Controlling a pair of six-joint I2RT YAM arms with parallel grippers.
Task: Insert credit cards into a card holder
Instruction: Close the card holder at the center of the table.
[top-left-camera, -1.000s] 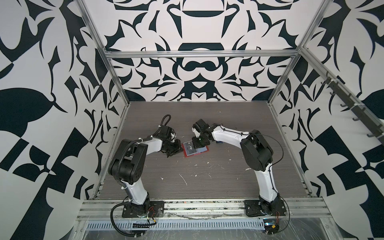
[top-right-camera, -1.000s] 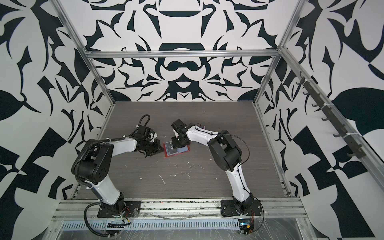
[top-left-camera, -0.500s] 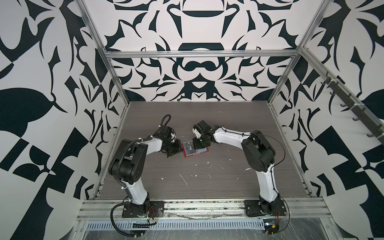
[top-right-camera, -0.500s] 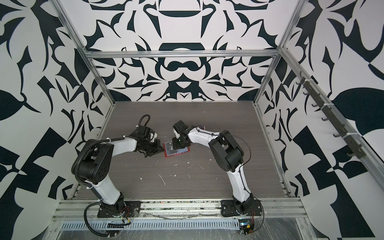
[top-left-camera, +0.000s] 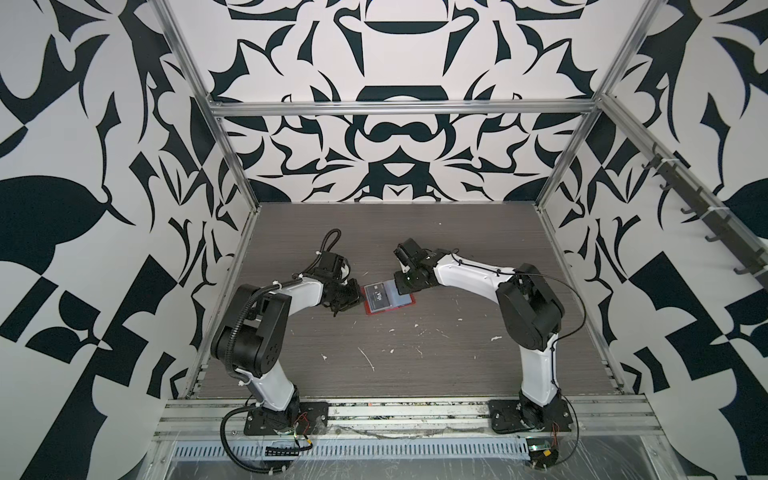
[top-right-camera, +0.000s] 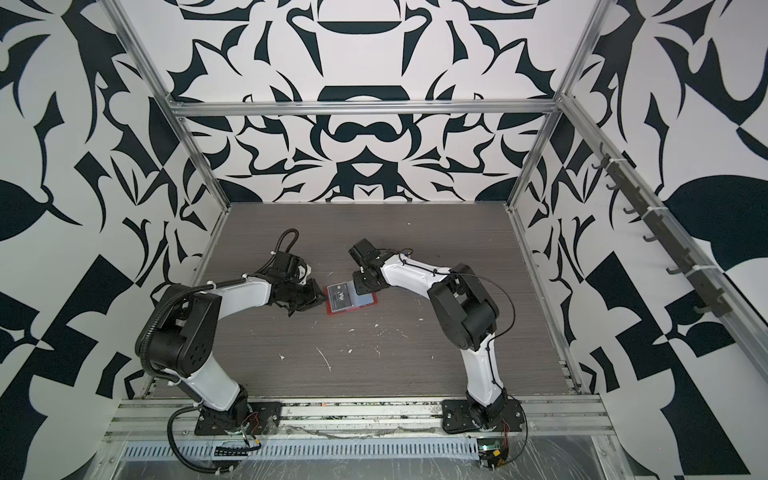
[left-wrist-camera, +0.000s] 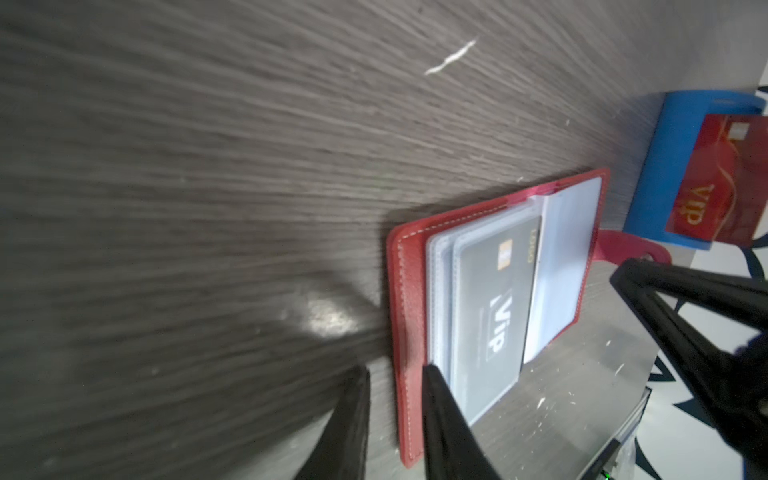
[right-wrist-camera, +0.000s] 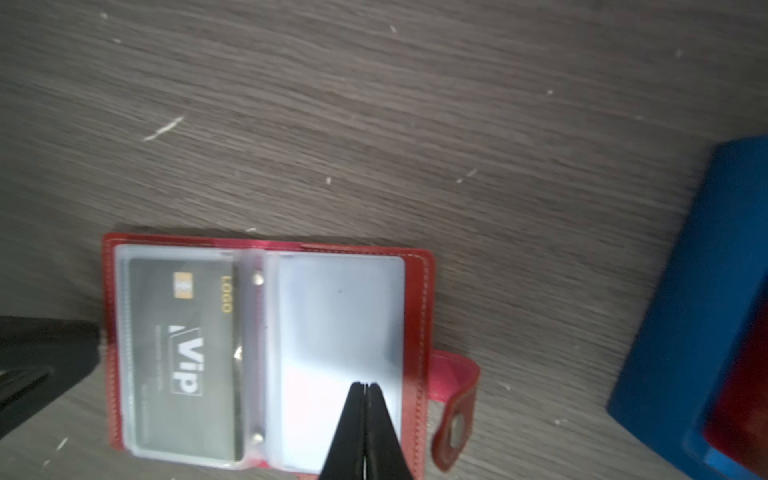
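Two hands stand at the open card holder (top-left-camera: 388, 309), which lies flat on the bench (top-left-camera: 415, 365) just left of centre in both top views, where it lay a second ago. The left hand (left-wrist-camera: 395, 370) has its fingers apart, with the holder's red cover edge between them. The right hand (right-wrist-camera: 365, 384), tips together, is over the empty clear sleeve, and its arm's elbow has shifted slightly toward the right of frame. One grey credit card (right-wrist-camera: 183, 340) sits sleeved in the facing page, and the red credit card (left-wrist-camera: 706, 183) stands in the blue stand (left-wrist-camera: 660, 174) near the snap tab.
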